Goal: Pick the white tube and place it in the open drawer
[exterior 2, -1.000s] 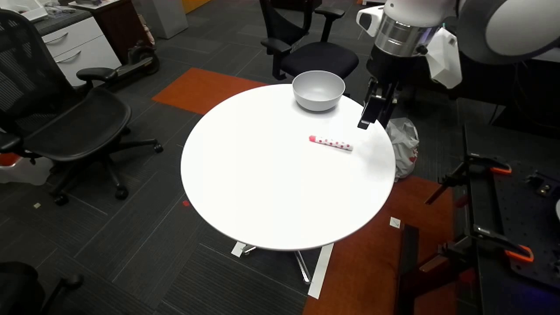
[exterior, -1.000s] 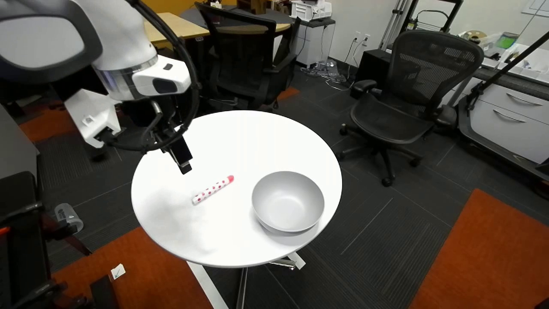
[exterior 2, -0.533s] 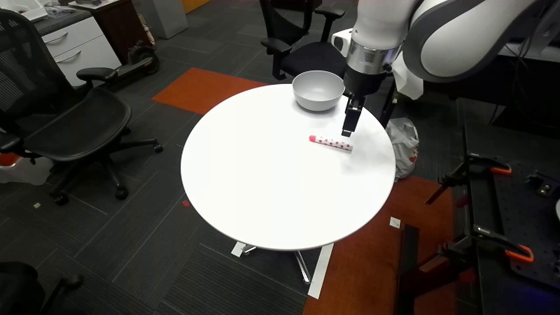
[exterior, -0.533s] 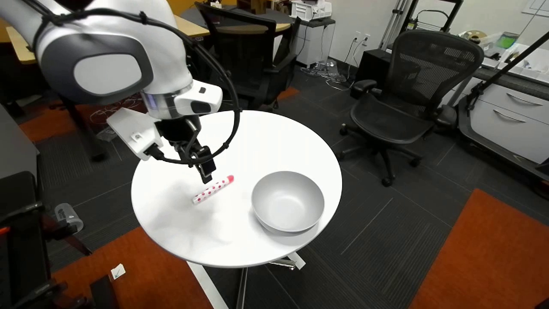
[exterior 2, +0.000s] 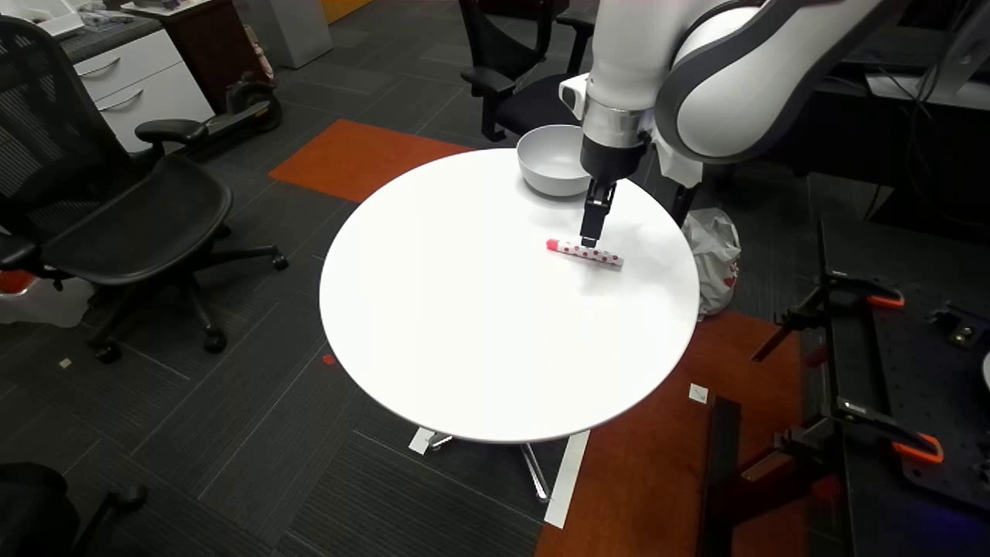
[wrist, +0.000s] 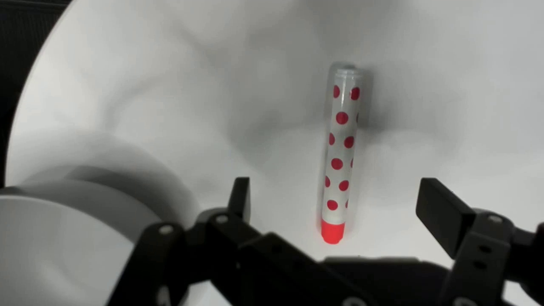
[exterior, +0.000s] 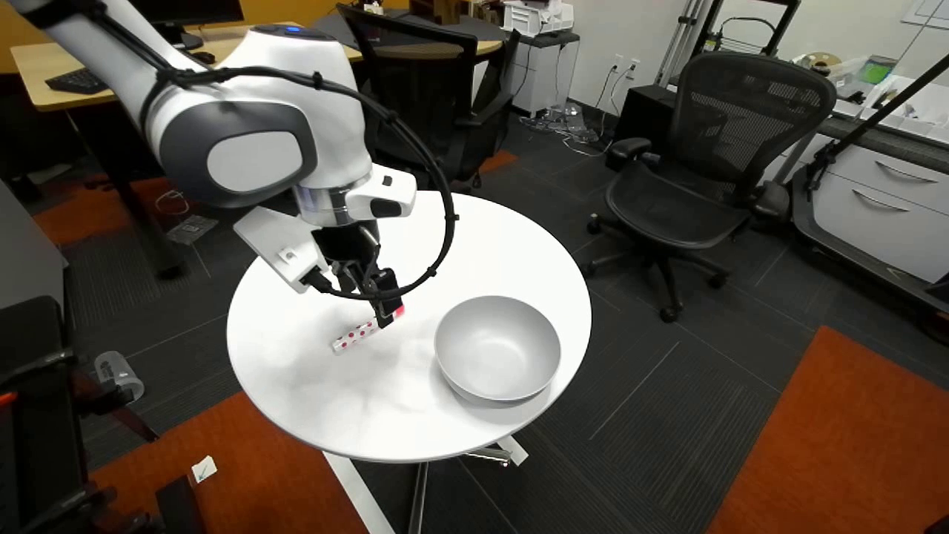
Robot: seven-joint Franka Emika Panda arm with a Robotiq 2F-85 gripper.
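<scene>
The white tube with red dots and a red end lies flat on the round white table in both exterior views (exterior: 354, 337) (exterior 2: 568, 249). In the wrist view the white tube (wrist: 338, 157) lies lengthwise between the two fingers, its red end nearest the gripper. My gripper (wrist: 334, 183) is open and empty, with the jaws wide apart on either side of the tube. In an exterior view the gripper (exterior 2: 590, 241) is pointing down over the tube and partly covers it. The silver-grey bowl (exterior: 498, 352) stands on the table beside the tube; it also shows in the wrist view (wrist: 55, 250). No drawer receptacle is on the table.
The round white table (exterior: 296, 386) has a curved edge with the bowl near it. Black office chairs (exterior: 741, 141) stand around it on the dark carpet. A black bench with clamps (exterior 2: 858, 325) is at one side.
The arm has moved across the table and lowered, bringing my open gripper from beside the tube to over it. The tube and bowl have not moved.
</scene>
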